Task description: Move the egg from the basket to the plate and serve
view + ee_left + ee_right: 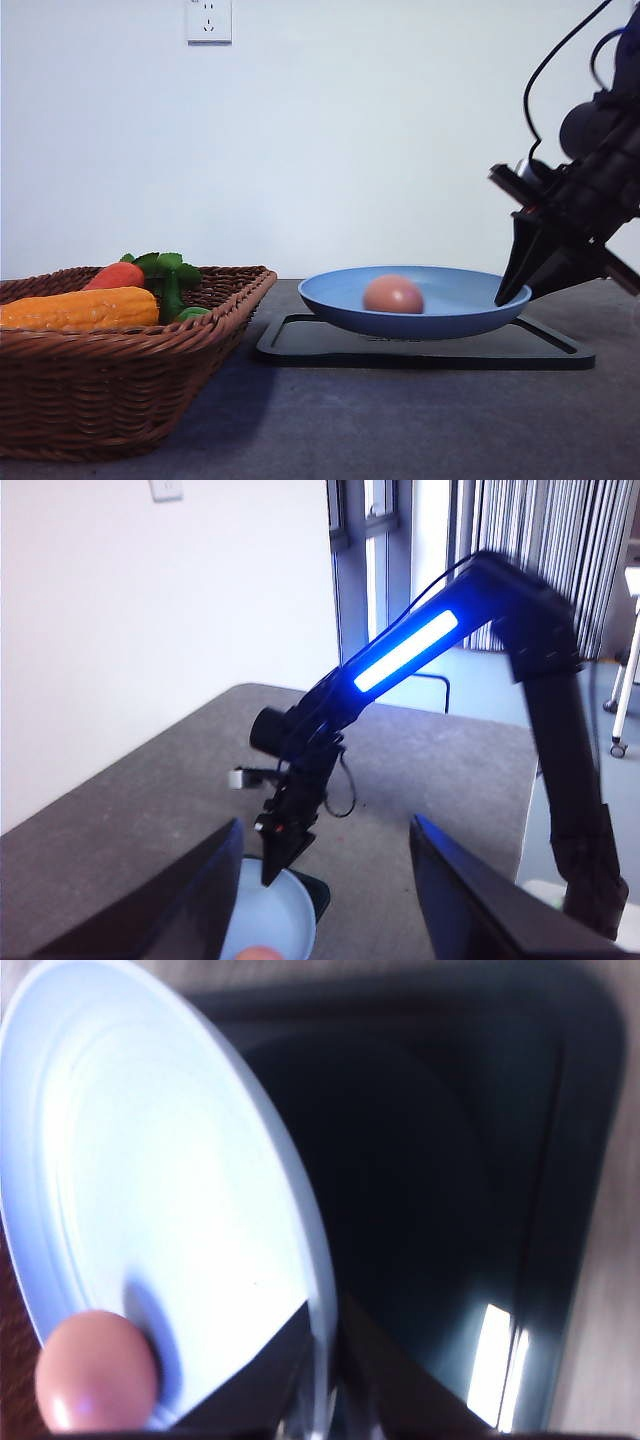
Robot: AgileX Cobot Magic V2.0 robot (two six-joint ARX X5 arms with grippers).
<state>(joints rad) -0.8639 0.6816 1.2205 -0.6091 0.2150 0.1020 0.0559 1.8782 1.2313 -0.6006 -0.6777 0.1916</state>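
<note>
my right end effector [506, 292] clenched on plate [460, 290] rim | egg [393, 295] blurred inside | left end effector [325, 900] released; fingertips in view

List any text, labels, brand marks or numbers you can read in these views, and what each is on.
None readable.
Wall socket: plain slots, no lettering.
Plate, egg, black tray, basket: no markings.
Right arm's blue light strip: a plain glow, no characters.
</note>
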